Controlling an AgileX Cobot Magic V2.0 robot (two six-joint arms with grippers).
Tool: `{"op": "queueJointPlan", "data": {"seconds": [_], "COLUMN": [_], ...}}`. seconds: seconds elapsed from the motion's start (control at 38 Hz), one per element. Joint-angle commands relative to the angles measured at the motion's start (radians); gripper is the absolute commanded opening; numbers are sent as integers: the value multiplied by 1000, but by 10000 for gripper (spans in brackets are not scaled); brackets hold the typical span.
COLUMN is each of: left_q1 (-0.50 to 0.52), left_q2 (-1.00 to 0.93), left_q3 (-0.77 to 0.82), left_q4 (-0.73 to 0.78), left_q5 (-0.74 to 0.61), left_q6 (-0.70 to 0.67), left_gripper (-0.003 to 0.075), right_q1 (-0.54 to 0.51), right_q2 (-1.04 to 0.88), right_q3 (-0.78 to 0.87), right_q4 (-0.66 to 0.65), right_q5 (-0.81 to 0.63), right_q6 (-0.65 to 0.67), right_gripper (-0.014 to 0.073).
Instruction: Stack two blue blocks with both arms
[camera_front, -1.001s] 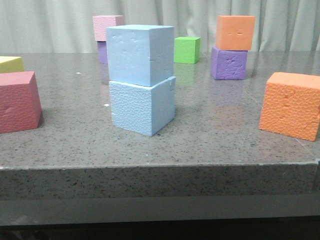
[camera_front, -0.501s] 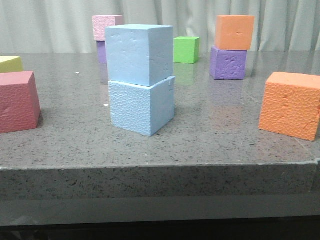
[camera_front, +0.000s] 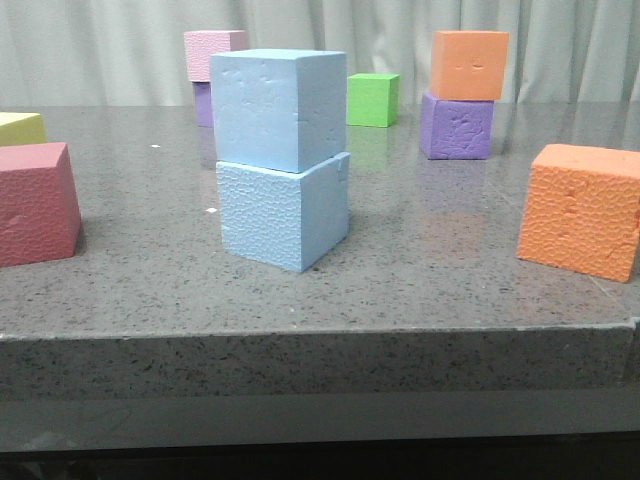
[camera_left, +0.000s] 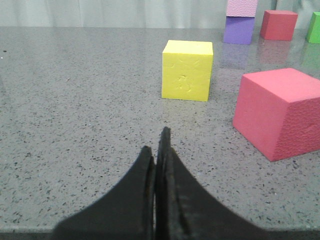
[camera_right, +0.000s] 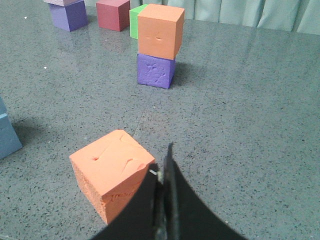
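Now, stack: the smooth blue block (camera_front: 280, 108) sits on the pebbly blue block (camera_front: 284, 214), centre-left of the front view, top one turned slightly so its corners overhang a little.
Change: across the last second the stack holds the same pose and the same spot on the worktop (camera_front: 420, 290); only a faint frame shift shows, no tilt or slide.
Meaning: nothing touches the blocks and they stand unaided, so the stacking looks done and stable.
Left pincer (camera_left: 159, 150): fingers pressed together, empty, low over bare worktop in its wrist view, with a yellow cube (camera_left: 187, 69) and a red cube (camera_left: 280, 112) beyond it, well apart from the stack.
Right pincer (camera_right: 164, 172): fingers pressed together, empty, just beside an orange cube (camera_right: 112, 172) in its wrist view; a sliver of a blue block shows at that frame's left edge.
Front view: neither arm appears, so both seem drawn back toward the near edge.
Others: orange-on-purple pair (camera_front: 465, 95) upper right, green cube (camera_front: 373, 99) behind the stack, untouched.
Risk: the slight twist of the top block is the only weak point; contact area still looks ample.
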Motion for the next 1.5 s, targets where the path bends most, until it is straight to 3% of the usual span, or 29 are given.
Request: {"op": "queueJointPlan", "data": {"seconds": [0.0, 0.26, 0.45, 0.74, 1.48], "left_q1": [-2, -2, -2, -2, -2], "left_q2": [-19, -19, -19, -19, -17], "left_q3": [3, 3, 3, 3, 3], "left_q4": [-9, -9, -9, -9, -9], "left_q5": [-81, -81, -81, -81, -81], "left_q6": [-2, -2, -2, -2, -2], "left_gripper": [-20, -20, -20, -20, -20], "right_q1": [-5, -7, -62, -91, -91], "right_q2": [5, -158, -358, -472, -472], "right_q3": [-25, 126, 334, 487, 494], "right_q4": [-5, -75, -87, -104, -104], "right_q5": [-71, -253, -251, -269, -243], "right_q6": [-5, -2, 54, 184, 192], "right_gripper": [-70, -70, -70, -70, -70]}}
